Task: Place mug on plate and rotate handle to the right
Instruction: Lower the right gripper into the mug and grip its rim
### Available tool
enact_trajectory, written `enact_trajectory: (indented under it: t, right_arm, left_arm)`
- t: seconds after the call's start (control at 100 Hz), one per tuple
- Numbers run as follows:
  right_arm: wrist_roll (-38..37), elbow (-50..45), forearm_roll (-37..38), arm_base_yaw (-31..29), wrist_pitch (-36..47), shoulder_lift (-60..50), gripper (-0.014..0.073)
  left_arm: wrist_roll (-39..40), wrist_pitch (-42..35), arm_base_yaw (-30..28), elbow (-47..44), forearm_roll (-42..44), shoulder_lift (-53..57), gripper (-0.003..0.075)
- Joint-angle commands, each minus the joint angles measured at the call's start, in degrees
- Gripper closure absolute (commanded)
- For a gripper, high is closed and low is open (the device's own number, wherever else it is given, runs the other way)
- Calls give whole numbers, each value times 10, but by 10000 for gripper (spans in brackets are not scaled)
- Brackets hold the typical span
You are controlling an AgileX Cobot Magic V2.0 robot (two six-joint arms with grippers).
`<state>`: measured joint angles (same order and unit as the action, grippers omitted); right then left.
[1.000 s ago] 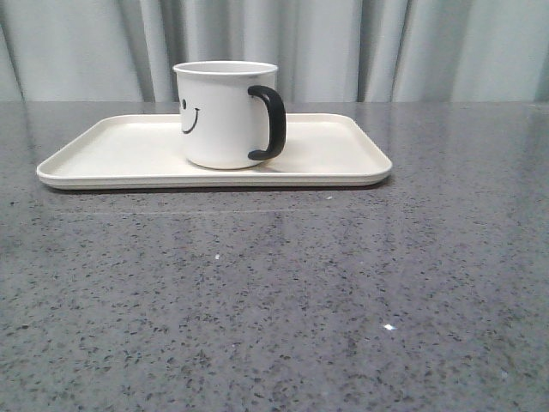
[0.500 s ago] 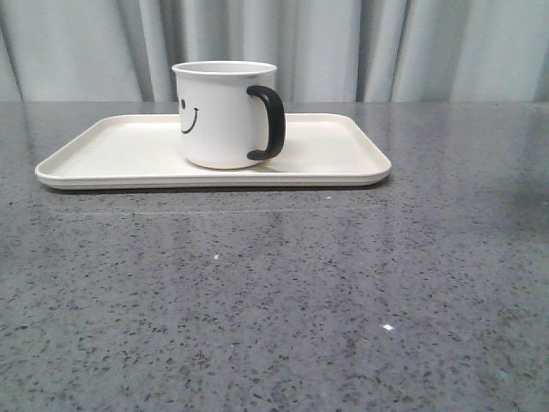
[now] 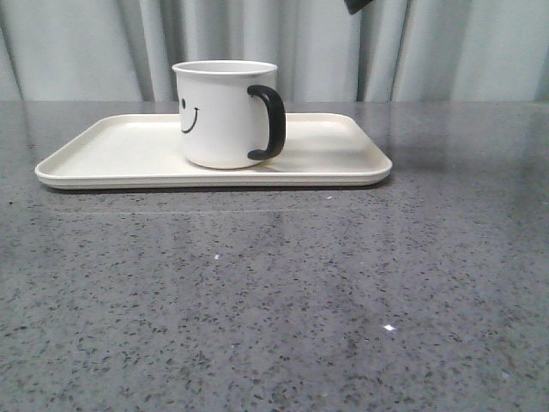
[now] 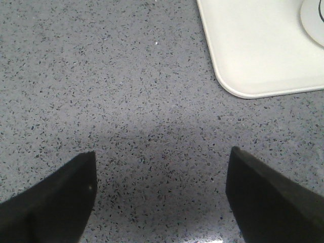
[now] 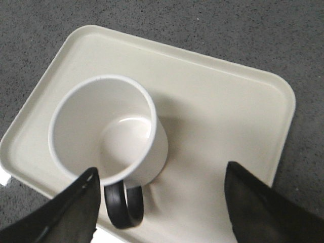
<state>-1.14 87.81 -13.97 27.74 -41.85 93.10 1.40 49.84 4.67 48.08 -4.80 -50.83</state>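
The white mug (image 3: 219,116) with a black smiley face stands upright on the cream plate (image 3: 111,154). Its black handle (image 3: 270,123) points to the front right. A dark bit of my right gripper (image 3: 356,5) shows at the top edge of the front view. In the right wrist view the right gripper (image 5: 161,172) is open and empty, high above the mug (image 5: 101,126), the handle (image 5: 124,207) and the plate (image 5: 217,116). My left gripper (image 4: 163,152) is open and empty over bare table beside a corner of the plate (image 4: 253,50). A sliver of the mug (image 4: 314,15) shows there.
The grey speckled tabletop (image 3: 274,300) stretches in front of the plate. Pale curtains (image 3: 463,51) hang behind the table's far edge.
A dark part of the right gripper has come into view at the top of the front view. The mug and plate stay in place.
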Motion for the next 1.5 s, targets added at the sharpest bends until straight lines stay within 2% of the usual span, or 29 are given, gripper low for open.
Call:
enact_trajectory:
  t: [0.0,0.17,0.35,0.62,0.73,1.05,1.18,1.34,1.49]
  right_arm:
    - [-39,63,27,10,11,15,71]
    - [-92,139,87,39,-30,77,71]
    - [-148,179,148,61,-51,121,71]
    - [-164,182,157,65,-58,148,77]
    - [-164,182,154,65,-61,154,159]
    - [-164,182,146,65,-60,154,543]
    - [-164,182,146,65,-60,154,659]
    - [-126,211,146,65,-86,154,658]
    - [-17,256,143,65,-126,154,658]
  left_arm:
    - [6,-35,-1,16,-8,6,206]
    - [6,-35,-1,16,-8,6,206]
    - [6,-35,-1,16,-8,6,206]
    - [6,-35,-1,16,-8,6,206]
    - [6,-35,-1,16,-8,6,206]
    - [6,-35,-1,16,-8,6,206]
    - [6,-35,-1,16,-8,6,206]
    - [6,-35,-1,16,-8,6,206]
    - [6,-35,-1,16,-8,6,206]
